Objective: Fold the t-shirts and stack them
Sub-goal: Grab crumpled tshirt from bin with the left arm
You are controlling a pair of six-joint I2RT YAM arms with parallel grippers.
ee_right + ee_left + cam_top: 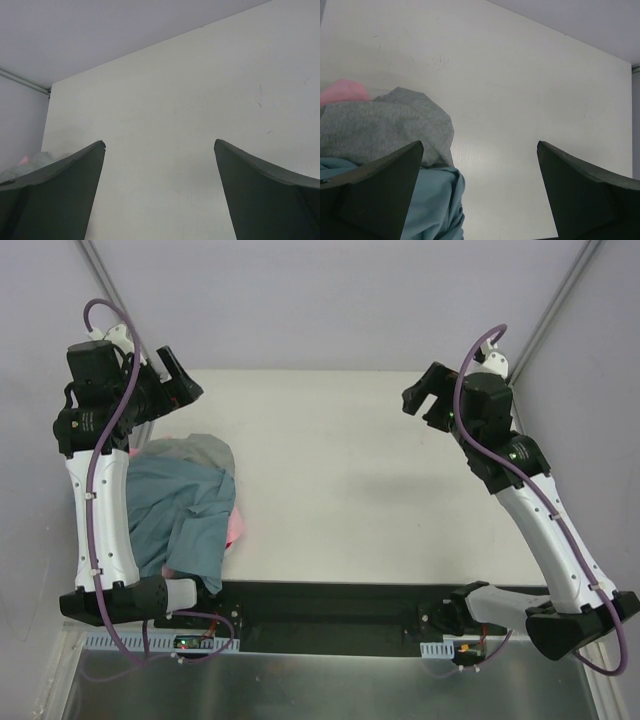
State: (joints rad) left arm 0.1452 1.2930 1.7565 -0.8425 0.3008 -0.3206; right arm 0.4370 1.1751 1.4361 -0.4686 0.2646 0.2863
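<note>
A crumpled heap of t-shirts lies at the table's left side, partly under my left arm. On top is a slate-blue shirt (185, 515), with a grey shirt (200, 452) at the far end and a pink shirt (236, 529) peeking out at the right edge. The left wrist view shows the grey shirt (385, 125), the blue shirt (432, 200) and a bit of the pink shirt (342, 91). My left gripper (178, 375) (480, 145) hangs open above the heap's far end, holding nothing. Over the table's far right, my right gripper (425, 395) (160, 142) is open and empty.
The white table (380, 490) stretches between the arms. A black base rail (330, 615) runs along the near edge. Grey walls (330, 300) enclose the back and sides. In the right wrist view, the heap (35, 160) shows faintly at the far left.
</note>
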